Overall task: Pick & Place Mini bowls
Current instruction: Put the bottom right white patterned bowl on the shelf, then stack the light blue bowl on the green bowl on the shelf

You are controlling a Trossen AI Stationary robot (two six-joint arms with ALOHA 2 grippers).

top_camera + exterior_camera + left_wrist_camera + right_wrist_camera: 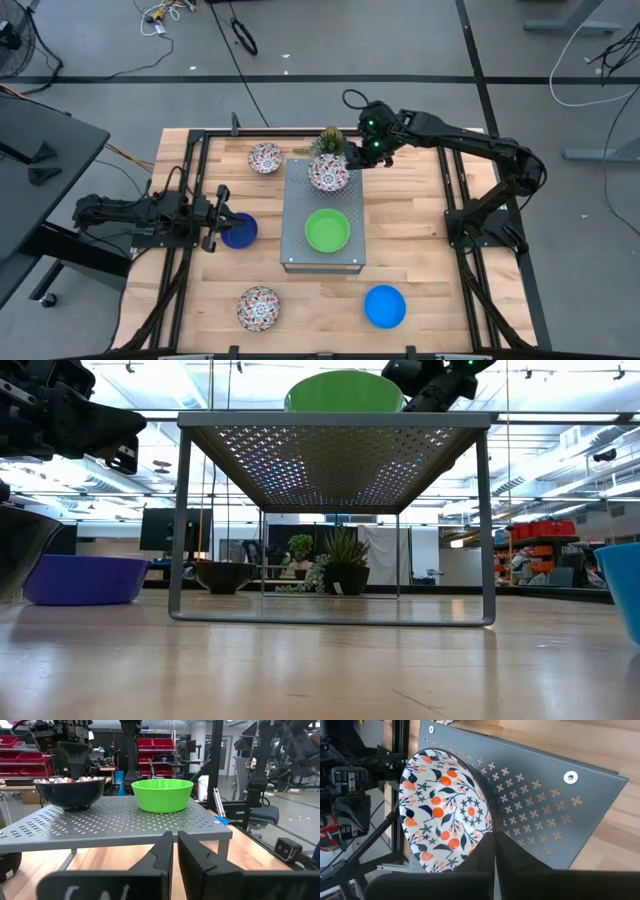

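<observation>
Right tool point(362, 158) sits at the far edge of the grey perforated metal box point(322, 255), its two fingers pinched on the rim of a floral bowl point(328, 172). In the right wrist view that rim runs in between the dark fingers point(485, 857), and the bowl's patterned inside point(445, 810) holds nothing. This bowl stands on the box's flat top, at the far end, just beside the small spiky plant point(331, 139).

Nearer on the same top sits the bright green bowl point(327, 230), upright and with nothing in it; the two bowls are close but apart. From the left wrist the green bowl point(162, 795) shows beside the floral one's dark outer wall point(71, 794).

Left tool point(219, 231) is held high over the desk point(420, 255) on the left side of the box, its fingers drawn together with nothing between them. The dark blue bowl point(241, 231) sits well below its tips.

A second floral bowl point(265, 158) stands on the desk at the far left, a third point(259, 307) at the near left, and the light blue bowl point(385, 306) at the near right. None of them shows any contents.
</observation>
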